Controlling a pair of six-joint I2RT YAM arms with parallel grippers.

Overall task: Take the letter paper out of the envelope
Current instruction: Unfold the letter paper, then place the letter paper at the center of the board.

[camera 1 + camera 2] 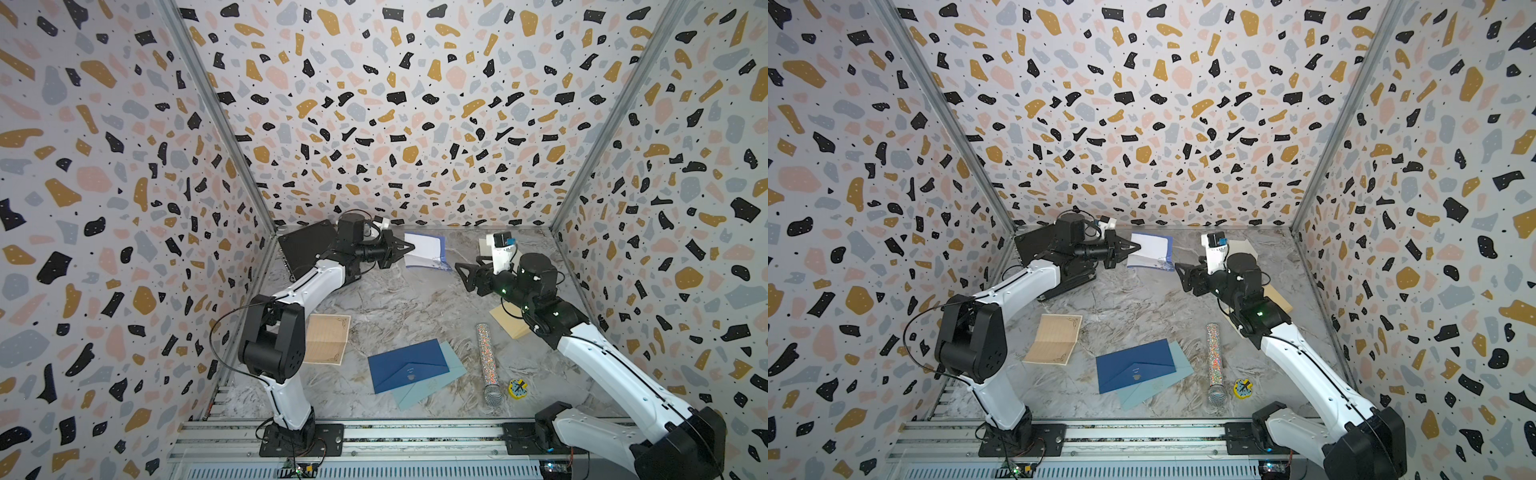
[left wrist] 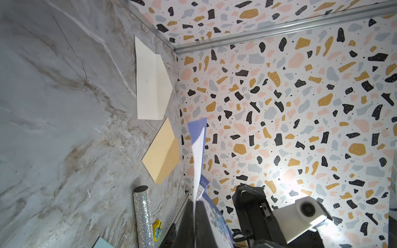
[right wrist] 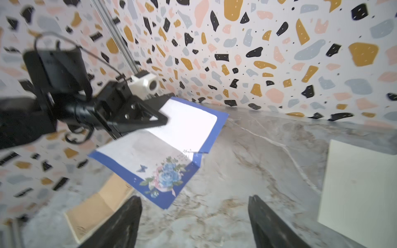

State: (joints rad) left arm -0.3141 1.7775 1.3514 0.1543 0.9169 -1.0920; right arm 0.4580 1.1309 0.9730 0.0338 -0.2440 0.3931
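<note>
Left pincer: I see the left pincer clamped tight on one edge of the letter paper, its tips pressed flat together on the sheet in the left wrist view.
Letter paper: white with a blue border and a printed blue rose. It is out of any envelope and held up at the far side of the table. In the right wrist view it is half unfolded, with the lower flap drooping. I cannot tell whether its lowest corner touches the table.
Right pincer: the right pincer stands wide with nothing between its jaws. It points toward the paper and is apart from it.
Far right corner: a cream envelope lies flat there, with a tan envelope just beside it. In a top view the right arm covers part of the tan one.
Black board: a black board leans in the far left corner, behind the left arm.
Tan sheet: a tan sheet with dark corner ornaments lies flat near the left arm's elbow.
Blue envelopes: a dark blue envelope, flap side up, lies on a light blue envelope toward the near edge. I cannot tell which envelope the paper belongs to.
Microphone: a glittery microphone lies just right of them, with its mesh head toward the near edge.
Yellow piece: a small yellow piece sits beside the microphone's head.
</note>
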